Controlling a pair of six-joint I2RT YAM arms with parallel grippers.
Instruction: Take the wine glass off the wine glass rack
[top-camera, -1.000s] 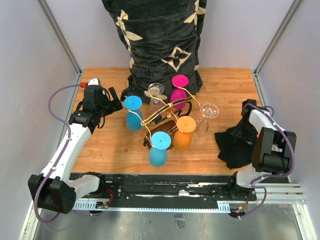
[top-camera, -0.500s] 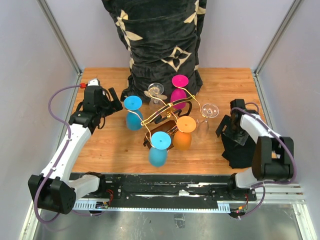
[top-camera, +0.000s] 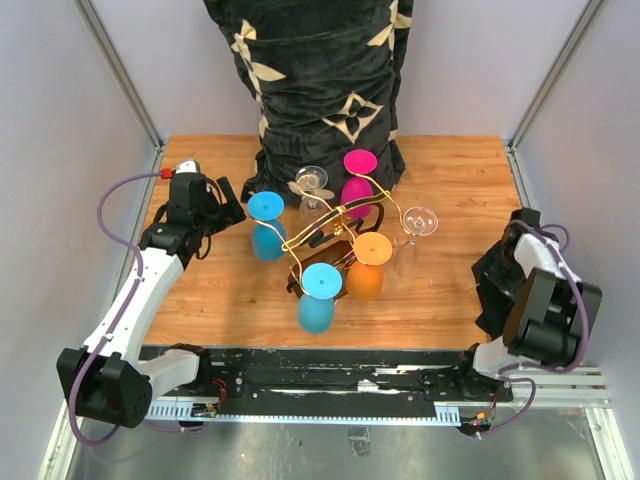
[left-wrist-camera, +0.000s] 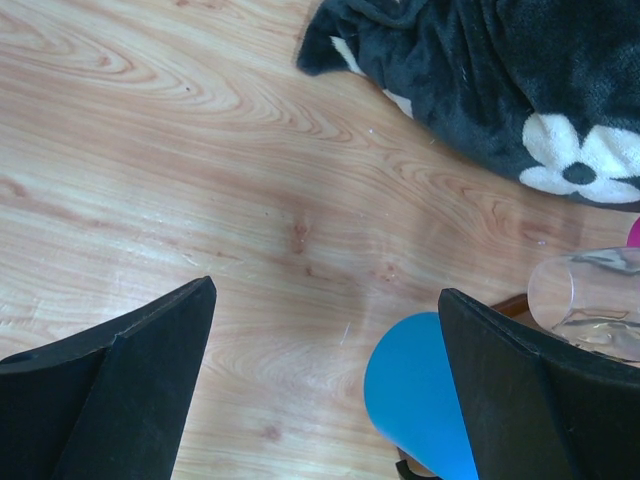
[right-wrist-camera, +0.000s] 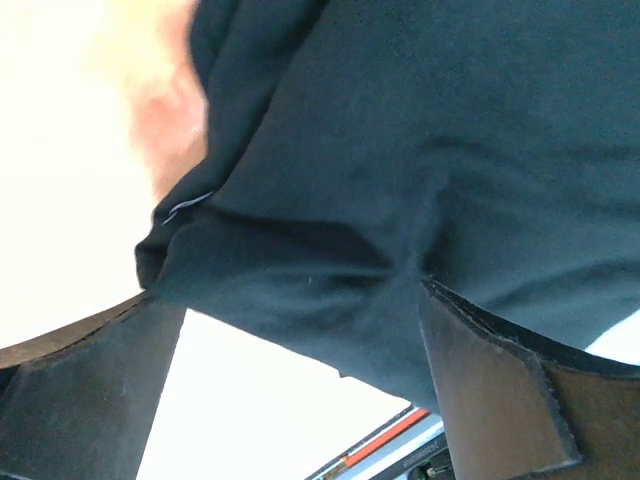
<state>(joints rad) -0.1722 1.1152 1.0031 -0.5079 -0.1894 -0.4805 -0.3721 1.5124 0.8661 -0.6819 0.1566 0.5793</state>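
**Wood-grain table (top-camera: 450, 170) between grey walls: 6 glasses hanging on the wine glass rack (top-camera: 335, 240)**

Both fingers of the left gripper (left-wrist-camera: 325, 290) stand wide apart with only bare wood between them, gripping nothing. Just beyond the right fingertip, the left wrist view shows the bowl of a blue wine glass (left-wrist-camera: 415, 385) and, past it, a clear wine glass (left-wrist-camera: 590, 300). From above, this gripper sits to the left of the rack, near the blue glass but apart from it. The left arm (top-camera: 140, 290) stretches back to its base on the near-left side.

The right gripper (right-wrist-camera: 295, 295) is also spread wide. A black cloth (right-wrist-camera: 400, 150) fills the space in front of its fingers, and I cannot tell whether they touch it. The right arm (top-camera: 540, 300) is folded well to the right of the rack, with the cloth dark beside it.

The rack stands at the middle of the table. All 6 glasses hang on it foot-up:
- the blue one on its left
- a second blue wine glass (top-camera: 318, 295) on its near side
- an orange wine glass (top-camera: 370, 265) at near right
- a magenta wine glass (top-camera: 358, 180) at far right
- 2 clear ones, at the back and at the right (top-camera: 418, 225)

Behind the rack rises a black flower-patterned blanket (top-camera: 320, 70).
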